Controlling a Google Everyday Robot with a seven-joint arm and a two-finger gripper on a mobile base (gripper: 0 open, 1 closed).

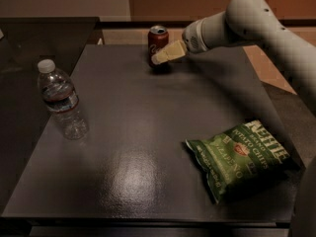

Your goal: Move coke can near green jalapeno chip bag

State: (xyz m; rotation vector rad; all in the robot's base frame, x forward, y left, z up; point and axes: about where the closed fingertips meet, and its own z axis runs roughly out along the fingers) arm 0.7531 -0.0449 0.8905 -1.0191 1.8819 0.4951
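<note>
The coke can [158, 39], dark red with white script and a silver top, stands upright near the far edge of the dark table [138, 132]. My gripper [159, 58] reaches in from the right on a white arm and sits at the can's lower right side, overlapping it in view. The green jalapeno chip bag [239, 157] lies flat at the near right of the table, well apart from the can.
A clear plastic water bottle [61, 100] with a white cap stands at the left of the table. The white arm [261, 23] crosses above the far right corner. The table's right edge lies just past the chip bag.
</note>
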